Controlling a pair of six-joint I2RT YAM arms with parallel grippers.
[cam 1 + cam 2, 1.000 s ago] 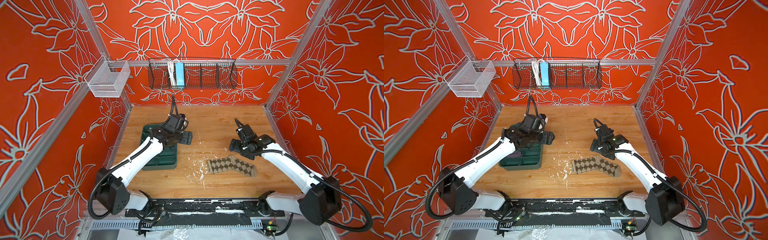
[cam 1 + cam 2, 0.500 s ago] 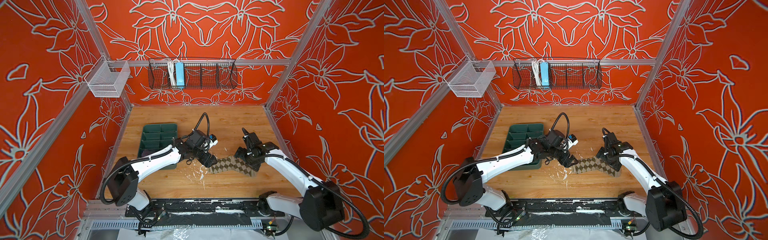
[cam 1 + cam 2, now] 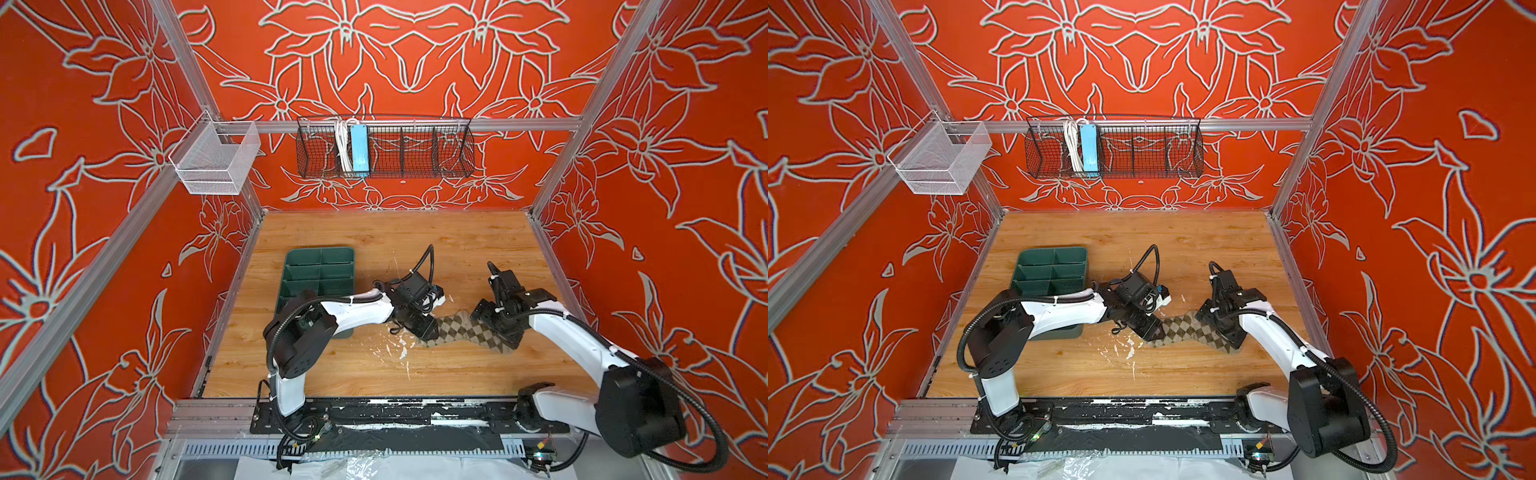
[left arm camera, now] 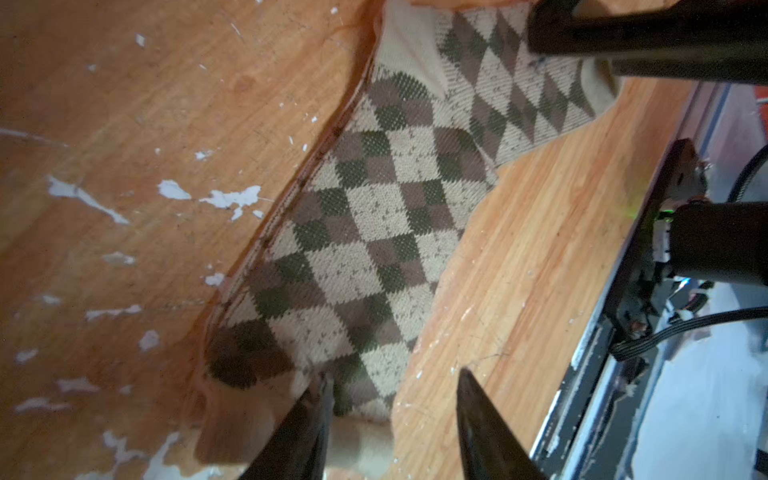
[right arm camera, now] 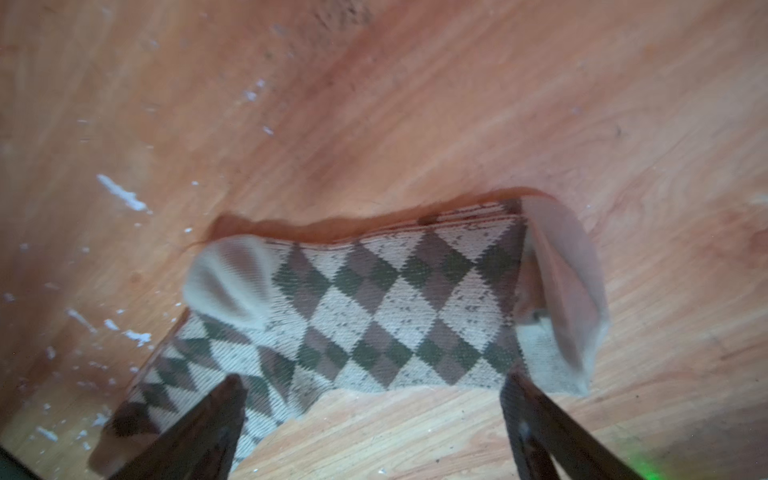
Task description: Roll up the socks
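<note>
Beige-and-brown diamond-patterned sock (image 3: 465,334) lying flat on the wooden bench (image 3: 374,232), in the near right part, cuff end pointing toward the bench's left edge, toe end toward the right. Second sock of the pair lying under the first, its edge showing along the side.

At the cuff end, left gripper (image 3: 426,328) lowered onto the cloth; in the left wrist view, two dark fingers (image 4: 299,432) standing partly apart, one over the sock's pale cuff, the other over bare wood just beside the sock (image 4: 365,249). Whether the cloth is pinched: not yet.

At the toe end, right gripper (image 3: 505,332) down over the sock; in the right wrist view, fingers (image 5: 199,428) spread wide, straddling the foot part of the sock (image 5: 395,307), holding nothing. Pale heel and pale toe both visible there, toe edge slightly lifted.

Dark green divided tray (image 3: 320,270) near the bench's left edge, well apart from the sock. White chipped patches (image 3: 401,349) in the wood just beside the cuff end.
</note>
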